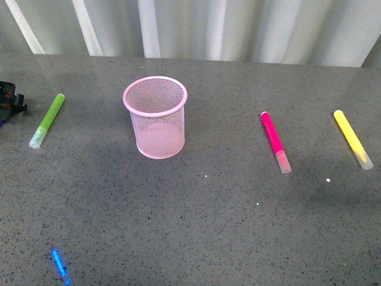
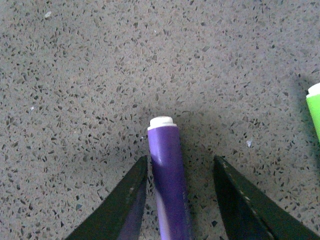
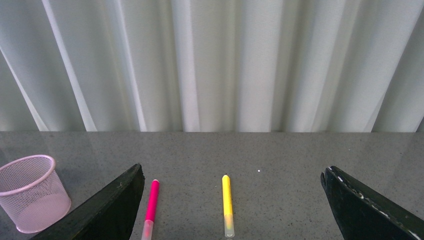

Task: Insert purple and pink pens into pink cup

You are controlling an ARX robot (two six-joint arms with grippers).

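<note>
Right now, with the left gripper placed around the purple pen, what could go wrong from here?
1. The purple pen lies off-centre in the open left gripper, much nearer one side. Closing may roll or skew it.
2. The green marker lies close by and could be nudged during the lift.
3. The pink cup is wire mesh and stands free, so a pen catching its rim may tip it.
</note>
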